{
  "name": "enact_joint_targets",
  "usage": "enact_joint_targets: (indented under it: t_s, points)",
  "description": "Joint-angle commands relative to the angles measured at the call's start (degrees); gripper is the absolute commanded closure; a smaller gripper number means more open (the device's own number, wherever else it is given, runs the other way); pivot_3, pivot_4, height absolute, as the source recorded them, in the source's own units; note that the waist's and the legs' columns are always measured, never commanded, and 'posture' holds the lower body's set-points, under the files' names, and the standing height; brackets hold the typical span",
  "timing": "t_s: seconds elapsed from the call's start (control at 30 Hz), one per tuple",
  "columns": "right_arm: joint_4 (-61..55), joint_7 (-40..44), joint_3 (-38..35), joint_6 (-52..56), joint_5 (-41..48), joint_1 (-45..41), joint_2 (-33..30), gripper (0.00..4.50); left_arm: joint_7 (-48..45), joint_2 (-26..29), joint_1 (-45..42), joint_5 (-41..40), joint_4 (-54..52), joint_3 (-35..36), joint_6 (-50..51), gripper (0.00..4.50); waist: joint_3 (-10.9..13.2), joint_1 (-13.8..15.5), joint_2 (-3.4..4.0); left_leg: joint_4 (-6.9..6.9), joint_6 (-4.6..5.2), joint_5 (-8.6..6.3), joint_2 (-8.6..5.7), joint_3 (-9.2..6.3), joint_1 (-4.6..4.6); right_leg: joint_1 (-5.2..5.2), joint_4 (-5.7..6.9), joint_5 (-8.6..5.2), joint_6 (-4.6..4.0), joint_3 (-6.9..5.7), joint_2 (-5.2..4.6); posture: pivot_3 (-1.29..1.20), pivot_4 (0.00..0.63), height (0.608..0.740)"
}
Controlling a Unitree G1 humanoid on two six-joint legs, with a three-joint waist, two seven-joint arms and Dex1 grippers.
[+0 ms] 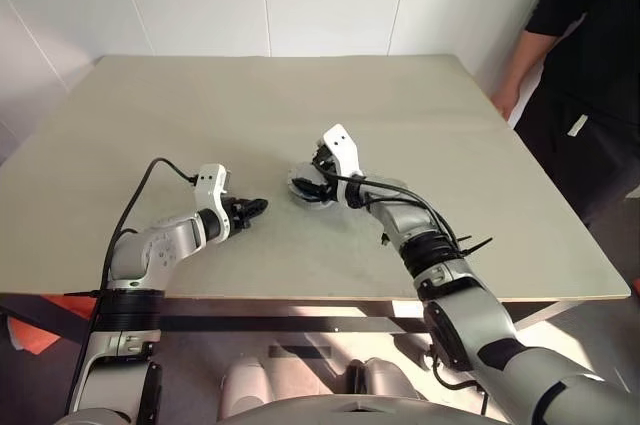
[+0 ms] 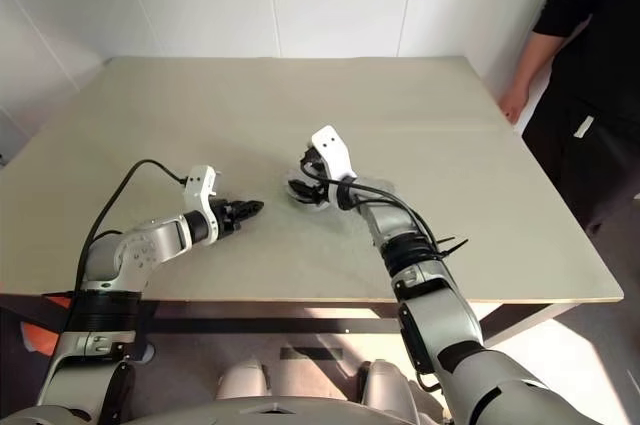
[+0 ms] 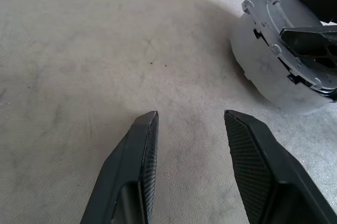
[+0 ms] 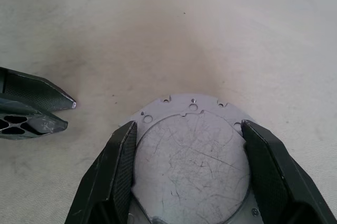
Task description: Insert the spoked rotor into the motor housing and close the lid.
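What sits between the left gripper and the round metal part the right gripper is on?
Nothing: in the left wrist view, only bare table separates the open left gripper from the round part that the right gripper straddles.

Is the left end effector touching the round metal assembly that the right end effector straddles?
Apart. In the left wrist view the left end effector is open over bare table, a clear gap short of the round metal assembly.
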Motion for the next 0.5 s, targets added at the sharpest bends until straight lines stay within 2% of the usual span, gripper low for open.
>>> enact_joint_targets:
  t_s: [0.03,0.13,0.4,0.5]
  points:
    - [-1.81,0.18,0.2,-0.4,-0.1,-0.22,-0.26,1.48,-0.07,0.11,-0.48,0.34,-1.85,0.33,-0.39,2.41,0.0,0.0,0.0,-0.09,-0.01,0.01,0.0,0.01,0.0,-0.02,-0.03,-0.02,-0.03,-0.02,0.0,0.0,0.0,0.74]
    - [-2.17,0.99,0.15,0.58,0.14,-0.22,-0.58,1.48,-0.11,0.18,-0.4,0.41,-1.82,0.42,-0.41,2.41,0.0,0.01,0.0,-0.18,-0.03,0.02,0.01,0.01,0.01,-0.03,-0.03,-0.08,-0.09,-0.08,0.0,0.0,0.0,0.74]
    - [-15.67,8.18,-0.19,10.84,5.29,1.96,-2.59,1.48,-0.27,0.16,-0.25,0.69,-1.44,0.45,-0.44,2.41,0.01,0.08,0.0,-0.18,-0.04,0.03,0.0,0.01,0.02,-0.03,-0.03,-0.08,-0.08,-0.08,0.0,0.0,0.0,0.74]
    - [-17.69,10.07,1.0,11.46,5.07,2.46,-3.82,1.48,-0.35,0.0,-0.43,0.79,-1.19,0.36,-0.5,2.41,0.01,0.1,0.0,-0.21,-0.06,0.03,0.02,0.01,0.03,-0.04,-0.03,-0.08,-0.08,-0.08,0.01,0.0,0.0,0.74]
